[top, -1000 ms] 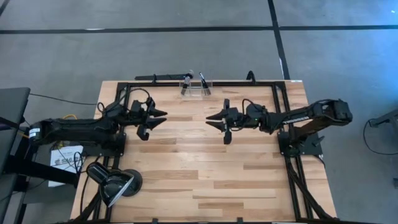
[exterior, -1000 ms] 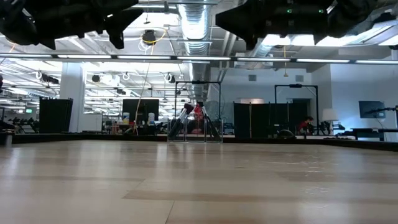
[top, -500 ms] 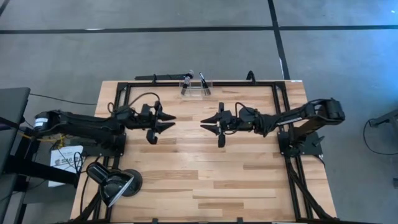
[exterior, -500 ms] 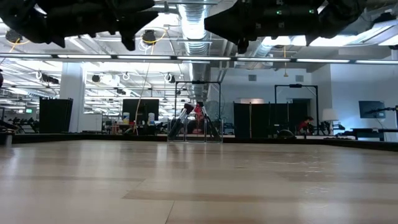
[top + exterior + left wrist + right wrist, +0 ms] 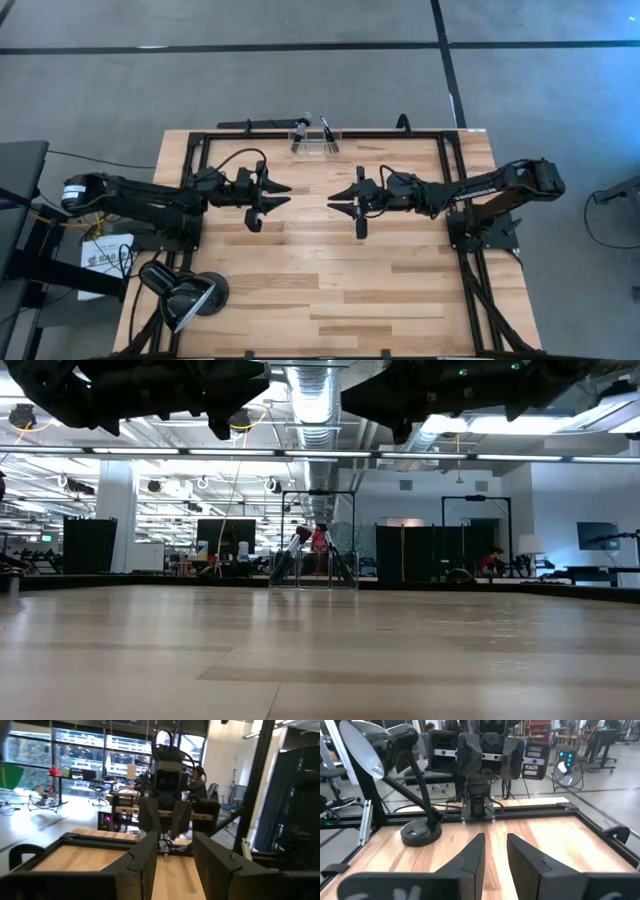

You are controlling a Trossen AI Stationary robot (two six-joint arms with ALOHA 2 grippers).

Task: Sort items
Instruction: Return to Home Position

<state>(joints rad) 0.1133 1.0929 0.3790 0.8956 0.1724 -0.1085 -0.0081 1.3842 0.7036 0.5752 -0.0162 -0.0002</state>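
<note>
L grip (image 5: 288, 194) – fingers apart, empty | R grip (image 5: 334, 200) – same | brushes (image 5: 302, 127) in organizer (image 5: 316, 146)

Likely robotics lab or workshop: exposed ceiling ducts (image 5: 316, 405), strip lights (image 5: 150, 451), floor fan (image 5: 565, 772).

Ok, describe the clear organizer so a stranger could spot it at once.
Find the wooden table and the long edge farthest from the black desk lamp. Midway along that edge stands the clear organizer. It is the only see-through thing there, with dark brushes leaning out of it.
</note>
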